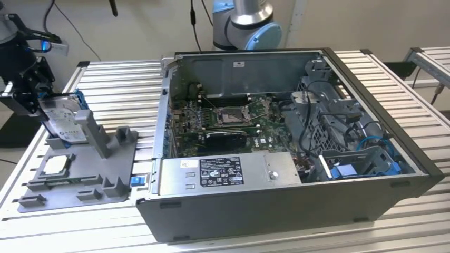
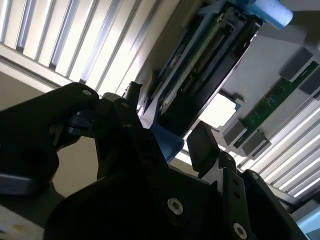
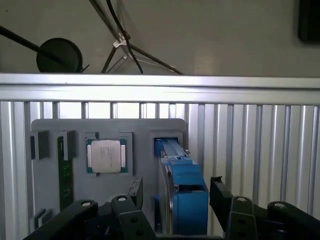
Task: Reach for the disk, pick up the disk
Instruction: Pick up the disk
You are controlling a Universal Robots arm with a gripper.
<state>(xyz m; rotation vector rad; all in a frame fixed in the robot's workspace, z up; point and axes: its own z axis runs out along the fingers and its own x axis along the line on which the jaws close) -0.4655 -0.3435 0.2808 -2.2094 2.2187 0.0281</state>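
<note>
Reach stage, nearly complete: gripper (image 3: 177,197), jaws spread, straddles the upright disk (image 3: 184,185), which stands between its fingers (image 3: 218,192) in the grey fixture (image 3: 105,129). A grasp likely calls for even closure on both faces.

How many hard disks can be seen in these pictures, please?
1. The disk stands on edge in the grey holder at the exterior view's left, with the tool around it. The open computer case may hide others.
</note>
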